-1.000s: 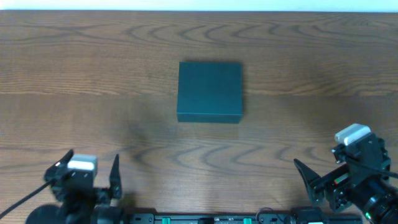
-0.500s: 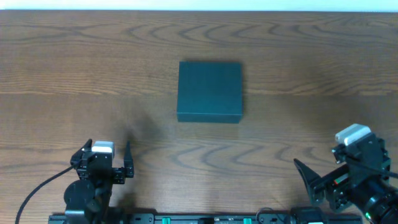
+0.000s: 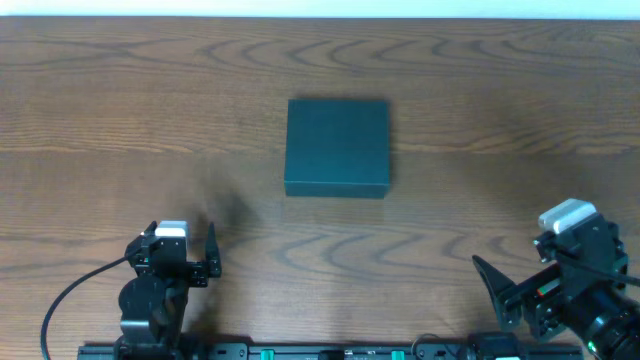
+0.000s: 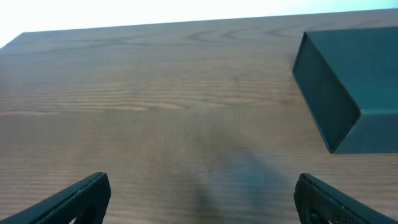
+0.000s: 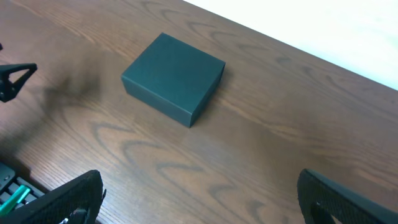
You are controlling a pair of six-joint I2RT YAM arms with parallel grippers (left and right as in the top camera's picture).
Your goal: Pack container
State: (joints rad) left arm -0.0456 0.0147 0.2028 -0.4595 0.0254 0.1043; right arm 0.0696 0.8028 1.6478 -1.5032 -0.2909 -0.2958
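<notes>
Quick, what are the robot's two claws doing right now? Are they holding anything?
Left gripper: open, holding nothing.
Right gripper: open, holding nothing.

container: plain dark teal, unpatterned | table: brown wood grain seen around container | grippers: black, white-capped

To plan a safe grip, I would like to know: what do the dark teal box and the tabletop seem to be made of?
The dark teal rectangular box: probably cardboard, matte; sharp folded edges, no glare. The brown tabletop: wood or wood-look laminate, smooth; grain pattern shows.
</notes>
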